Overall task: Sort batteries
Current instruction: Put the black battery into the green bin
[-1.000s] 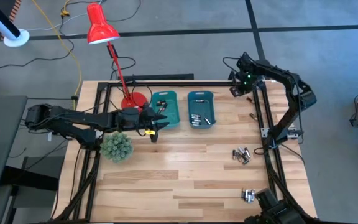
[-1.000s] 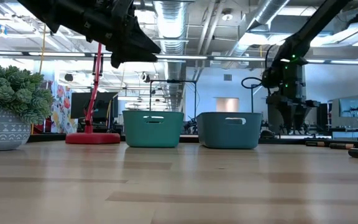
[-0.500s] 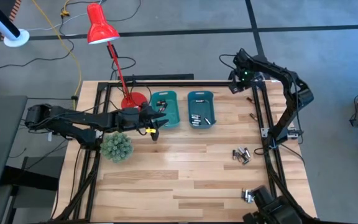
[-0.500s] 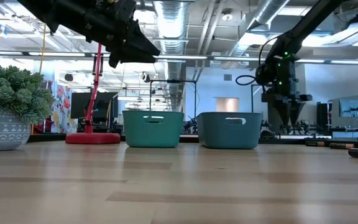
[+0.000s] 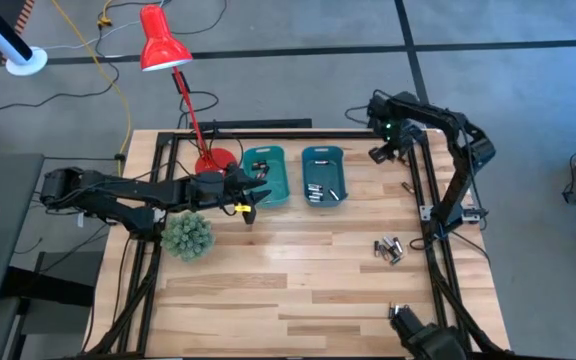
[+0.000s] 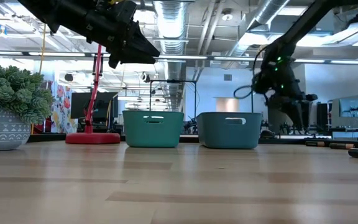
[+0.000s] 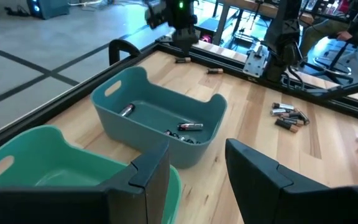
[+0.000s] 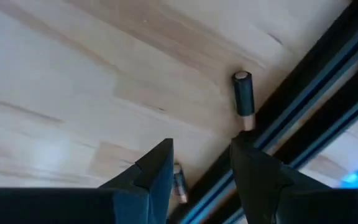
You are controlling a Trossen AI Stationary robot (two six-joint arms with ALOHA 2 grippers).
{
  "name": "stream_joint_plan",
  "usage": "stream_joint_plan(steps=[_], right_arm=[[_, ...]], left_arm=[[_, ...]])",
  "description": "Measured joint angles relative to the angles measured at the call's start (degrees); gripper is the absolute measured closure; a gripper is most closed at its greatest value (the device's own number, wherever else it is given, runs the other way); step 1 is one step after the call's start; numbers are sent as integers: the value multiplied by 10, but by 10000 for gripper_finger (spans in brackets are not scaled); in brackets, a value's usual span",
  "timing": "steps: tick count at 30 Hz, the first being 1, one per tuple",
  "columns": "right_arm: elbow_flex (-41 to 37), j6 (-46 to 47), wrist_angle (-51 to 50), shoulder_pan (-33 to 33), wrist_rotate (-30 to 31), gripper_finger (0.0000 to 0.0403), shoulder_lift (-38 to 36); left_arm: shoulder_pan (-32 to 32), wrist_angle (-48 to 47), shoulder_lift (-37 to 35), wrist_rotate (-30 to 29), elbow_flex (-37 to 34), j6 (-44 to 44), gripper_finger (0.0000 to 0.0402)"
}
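Right gripper, fingers parted and empty, hovers over a battery beside the black frame rail.

Two teal bins beside the dark left pincer; a red lamp behind it; pale wood surface; green plant in a grey patterned pot.

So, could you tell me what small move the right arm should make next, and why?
Probably lower the right pincer onto the small dark cylindrical battery with the copper-coloured end lying on the wooden table beside the black frame rail. Its jaws stand open and empty, hovering over that cell, so a short descent should bring it between them.
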Motion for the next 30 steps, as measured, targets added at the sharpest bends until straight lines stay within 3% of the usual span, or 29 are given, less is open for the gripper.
stream_joint_plan(steps=[5, 12, 18, 30], right_arm=[[13, -16, -13, 19, 45, 228, 62], [114, -18, -110, 19, 110, 228, 166], [188, -54, -132, 9, 113, 228, 214], [191, -55, -147, -43, 104, 228, 254]], left_arm=[[0, -1, 0, 0, 0, 0, 251], [0, -8, 0, 0, 0, -1, 251], [0, -12, 0, 3, 0, -3, 251], [0, -32, 0, 2, 0, -22, 251]])
